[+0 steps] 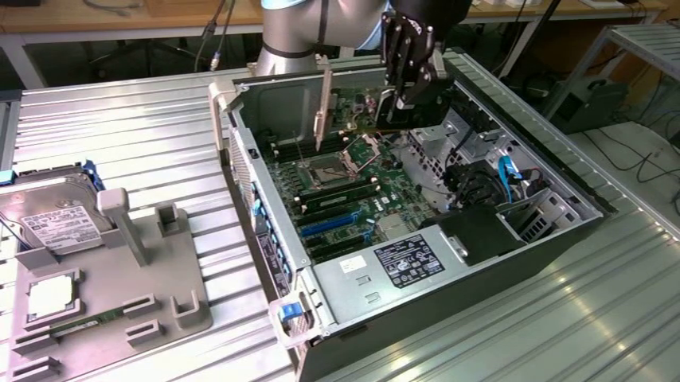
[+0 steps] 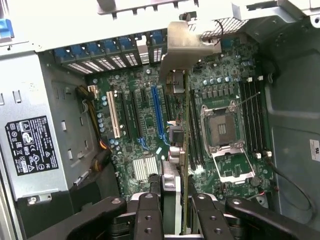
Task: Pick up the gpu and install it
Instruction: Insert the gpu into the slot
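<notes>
Hand (image 2: 179, 202) is clenched on the gpu (image 2: 183, 150). Card is pinched across its two faces at the end away from the silver bracket (image 2: 186, 47), with fingers (image 2: 148, 212) on either side. It is thus held upright and edge-on, presumably to leave the lower connector edge free for a slot. Gpu is held inside the open computer case (image 1: 247, 207), above the motherboard (image 2: 135, 130) and apart from it; it is judged not yet seated. Bracket end is turned toward the rear wall of the case, where the expansion openings (image 2: 107, 60) sit. That is judged to be the orientation needed for the bracket to meet the rear panel. In the wrist view, card edge runs between the long blue slot (image 2: 158, 112) and the CPU socket (image 2: 220, 125), roughly parallel to the slot but beside it. Whether it is lined up over any slot cannot be told. Case is laid on its side on the ribbed metal bench (image 1: 127, 135), so the board faces up and can be reached from above. On the exterior view's left, a grey holder (image 1: 159, 286) is seen with the hard drive (image 1: 53, 223) and memory stick (image 1: 91, 325), well apart from the hand.
</notes>
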You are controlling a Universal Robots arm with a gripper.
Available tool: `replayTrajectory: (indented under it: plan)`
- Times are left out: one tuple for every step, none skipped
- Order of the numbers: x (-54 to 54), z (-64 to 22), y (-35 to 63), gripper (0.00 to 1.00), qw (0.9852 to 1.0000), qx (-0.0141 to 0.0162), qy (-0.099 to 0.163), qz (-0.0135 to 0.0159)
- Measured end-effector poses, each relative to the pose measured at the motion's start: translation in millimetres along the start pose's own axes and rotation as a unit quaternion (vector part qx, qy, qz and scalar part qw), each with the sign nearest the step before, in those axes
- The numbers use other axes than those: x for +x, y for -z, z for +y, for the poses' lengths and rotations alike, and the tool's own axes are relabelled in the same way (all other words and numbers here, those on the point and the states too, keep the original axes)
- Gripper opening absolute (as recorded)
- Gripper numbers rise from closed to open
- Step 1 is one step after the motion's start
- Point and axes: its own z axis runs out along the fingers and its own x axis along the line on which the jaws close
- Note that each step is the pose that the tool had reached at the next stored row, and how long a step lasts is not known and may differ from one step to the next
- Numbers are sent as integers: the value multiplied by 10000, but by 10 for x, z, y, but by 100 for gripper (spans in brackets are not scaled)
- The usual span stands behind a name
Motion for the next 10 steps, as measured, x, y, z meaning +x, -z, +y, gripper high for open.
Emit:
replayTrajectory:
  plan:
    - [0, 0, -1, 28, 10000, -2, 0, -12]
    - [0, 1, -3, 28, 10000, -3, 1, -19]
    - [0, 1, -5, 28, 10000, -6, 3, -36]
    - [0, 0, -7, 28, 10000, -12, 3, -73]
    - [0, 0, -8, 28, 9999, -23, 2, -138]
    - [0, 1, -10, 28, 9998, -34, 0, -204]
    - [0, 1, -13, 28, 9997, -40, 4, -239]
    - [0, 1, -15, 28, 9997, -43, 18, -248]
    - [-1, 1, -16, 28, 9997, -44, 52, -251]
    - [0, 1, -16, 28, 9996, -46, 113, -252]
